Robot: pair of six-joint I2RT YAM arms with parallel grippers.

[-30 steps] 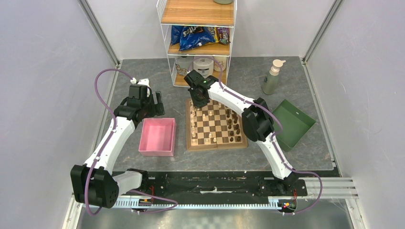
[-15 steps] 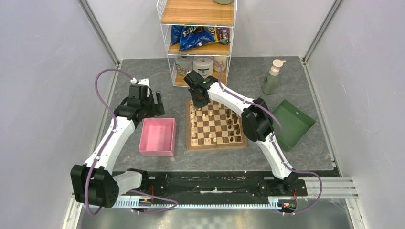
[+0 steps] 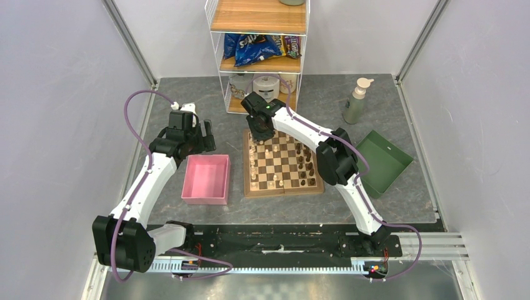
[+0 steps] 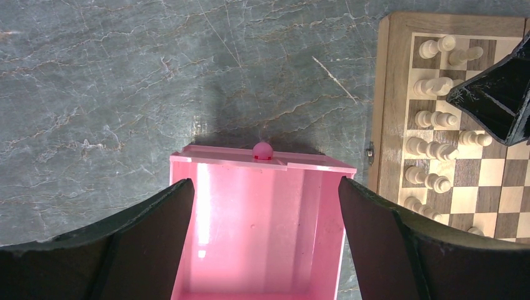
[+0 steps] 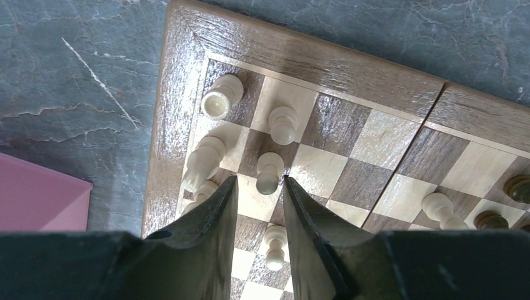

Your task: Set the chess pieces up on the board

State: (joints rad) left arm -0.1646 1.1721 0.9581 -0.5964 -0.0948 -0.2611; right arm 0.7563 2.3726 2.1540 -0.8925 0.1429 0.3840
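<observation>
Board (image 5: pixel 187 125): tan-brown checks; chess pieces (image 4: pixel 431 84) cream at 9 o'clock, dark at 3.
Pink tray (image 4: pixel 262 164): under wide-spread left gripper (image 4: pixel 265 187).
Right gripper (image 5: pixel 257 181): narrow gap, flanking one cream piece (image 5: pixel 269 172).

A dark grey, marble-veined surface (image 3: pixel 325 100) fills the middle of the frame. On it stand a pink rectangular plastic tray (image 3: pixel 204 200) left of centre, a square wooden checkered chessboard (image 3: pixel 282 191) at centre, a green plastic tray (image 3: pixel 387 159) at right, a pale pump bottle (image 3: pixel 355 103) at upper right, and a white wire shelf rack (image 3: pixel 259 19) at top centre.
</observation>
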